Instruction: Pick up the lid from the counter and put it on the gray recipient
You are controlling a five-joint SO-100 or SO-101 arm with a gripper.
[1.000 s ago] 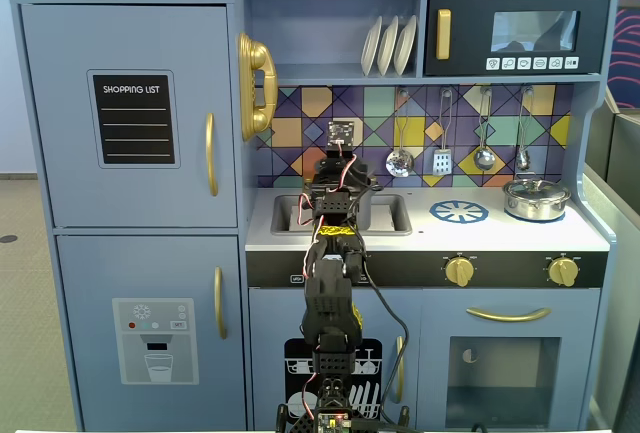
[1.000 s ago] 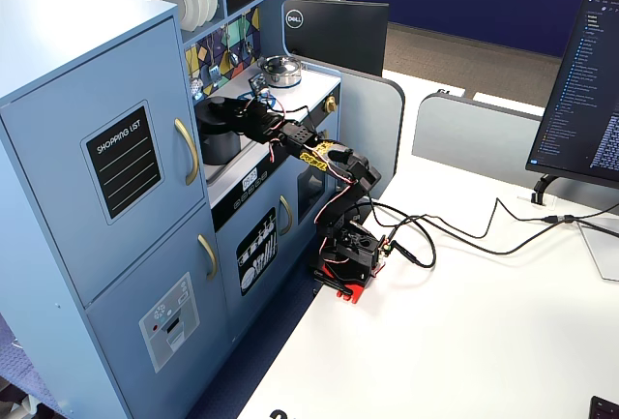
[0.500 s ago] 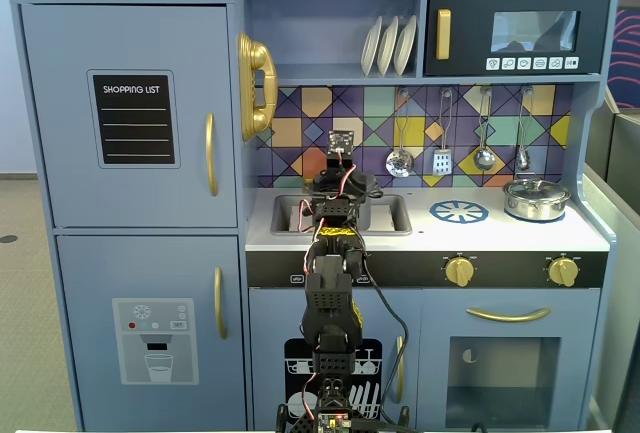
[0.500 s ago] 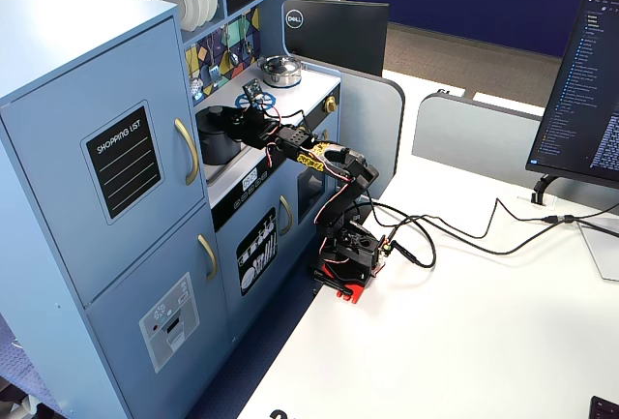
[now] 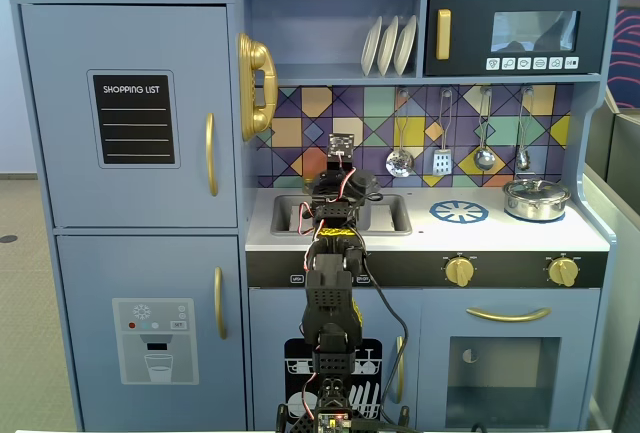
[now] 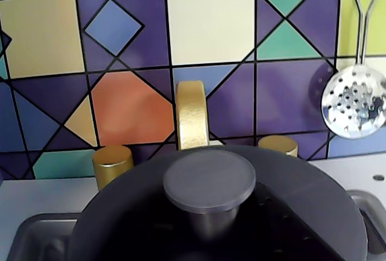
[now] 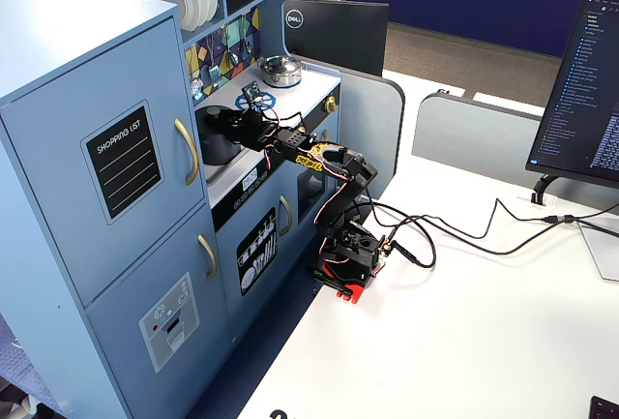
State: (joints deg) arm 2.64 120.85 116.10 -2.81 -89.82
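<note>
The dark-gray lid (image 6: 313, 219) with its round knob (image 6: 209, 178) fills the lower half of the wrist view, close under the camera, in front of the gold tap. One dark finger (image 6: 283, 210) lies over its right side. In a fixed view my gripper (image 7: 242, 121) reaches over the sink, shut on the lid (image 7: 224, 113), which sits level at the top of the gray pot (image 7: 219, 146). I cannot tell whether lid and pot touch. In the front fixed view my gripper (image 5: 345, 185) and arm hide most of the pot and the lid.
The white counter (image 5: 500, 238) carries the sink (image 5: 392, 215), a blue printed burner (image 5: 459, 212) and a shiny silver lidded pot (image 5: 536, 199) at the right. A gold tap (image 6: 192, 113) and two gold knobs stand just behind the lid. Utensils hang on the tiled back wall (image 6: 353, 100).
</note>
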